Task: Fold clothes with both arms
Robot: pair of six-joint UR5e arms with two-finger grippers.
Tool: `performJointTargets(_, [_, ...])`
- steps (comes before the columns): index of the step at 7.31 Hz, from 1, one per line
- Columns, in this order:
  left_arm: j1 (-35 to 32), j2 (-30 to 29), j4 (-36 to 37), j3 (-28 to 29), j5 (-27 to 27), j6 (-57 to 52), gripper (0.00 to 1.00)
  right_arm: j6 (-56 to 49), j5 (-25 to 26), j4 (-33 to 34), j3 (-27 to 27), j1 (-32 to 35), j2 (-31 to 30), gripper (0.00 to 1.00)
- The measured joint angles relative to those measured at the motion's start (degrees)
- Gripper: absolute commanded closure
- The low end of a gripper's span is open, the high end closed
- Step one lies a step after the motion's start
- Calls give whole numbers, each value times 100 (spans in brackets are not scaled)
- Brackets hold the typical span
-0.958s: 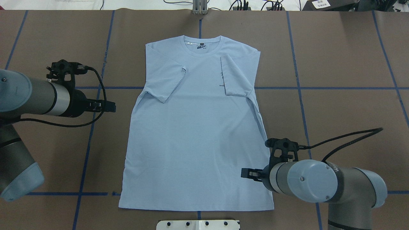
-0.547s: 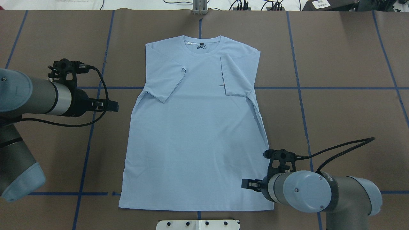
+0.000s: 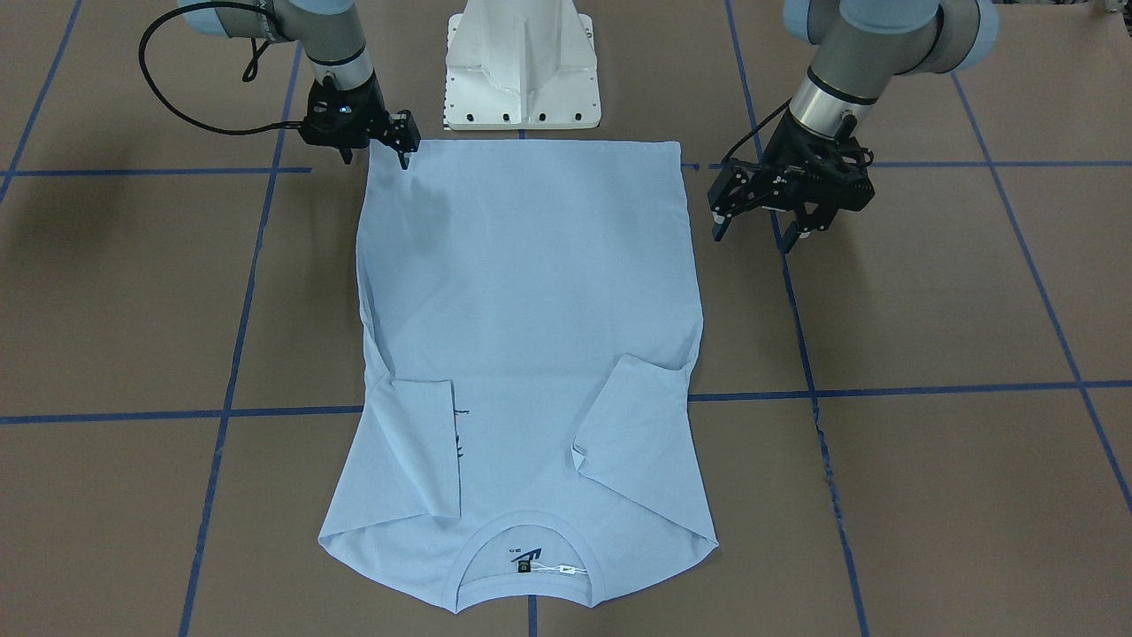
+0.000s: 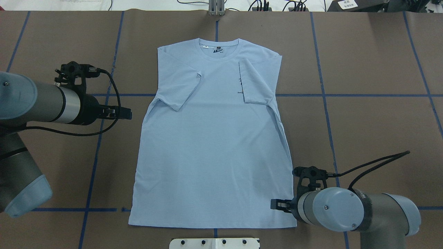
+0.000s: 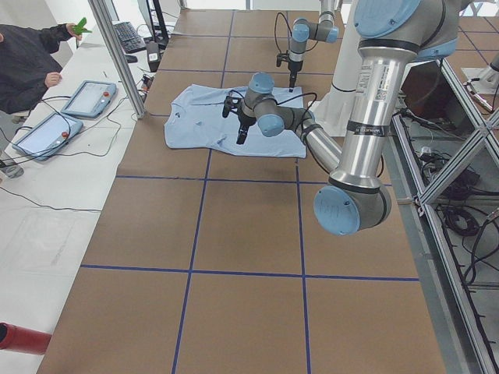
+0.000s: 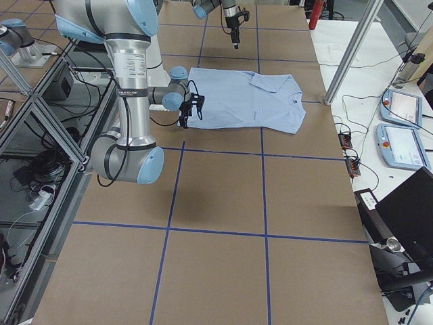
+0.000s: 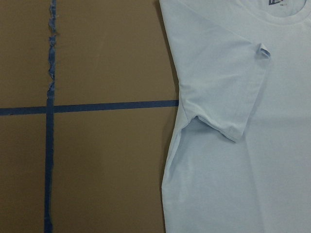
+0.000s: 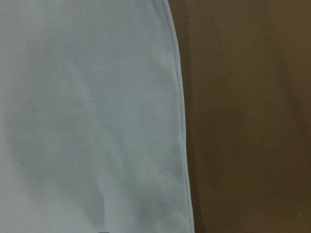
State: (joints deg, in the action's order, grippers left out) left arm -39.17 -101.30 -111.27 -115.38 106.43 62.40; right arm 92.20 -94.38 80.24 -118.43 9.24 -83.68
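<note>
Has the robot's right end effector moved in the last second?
Yes. In the overhead view the right end effector has slid along the T-shirt's side toward its bottom hem.

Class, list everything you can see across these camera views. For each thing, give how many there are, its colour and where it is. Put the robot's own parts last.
T-shirt: one, pale blue, flat mid-table, both sleeves folded inward.
Neck label: one, black, inside the collar.
Table: one, brown top, under everything.
Tape lines: several, blue, a grid on the table.
Touchscreen pendants: two, pale grey, on the white side bench.
Person: one, dark sleeves, at that bench.
Pedestal base: one, white, at the hem end.
Left arm: one, silver-grey with light-blue caps, on the shirt's left.
Right arm: one, same colours, near the hem.
Left claw: one, black, beside the shirt, off the cloth.
Right claw: one, black, at the right hem corner.
</note>
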Motion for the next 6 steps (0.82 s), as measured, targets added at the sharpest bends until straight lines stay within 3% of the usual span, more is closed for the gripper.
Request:
performJointTargets(1, [1,-8,0,6,0,0,0,5,-43,2,-1,-4,-22,90])
performJointTargets(2, [0,-10,0,11,-2,-2,0,7,-61,6,6,-10,-30,98])
performJointTargets(6, [1,-44,0,61,-9,-27,0,9,-72,9,-24,-39,-27,100])
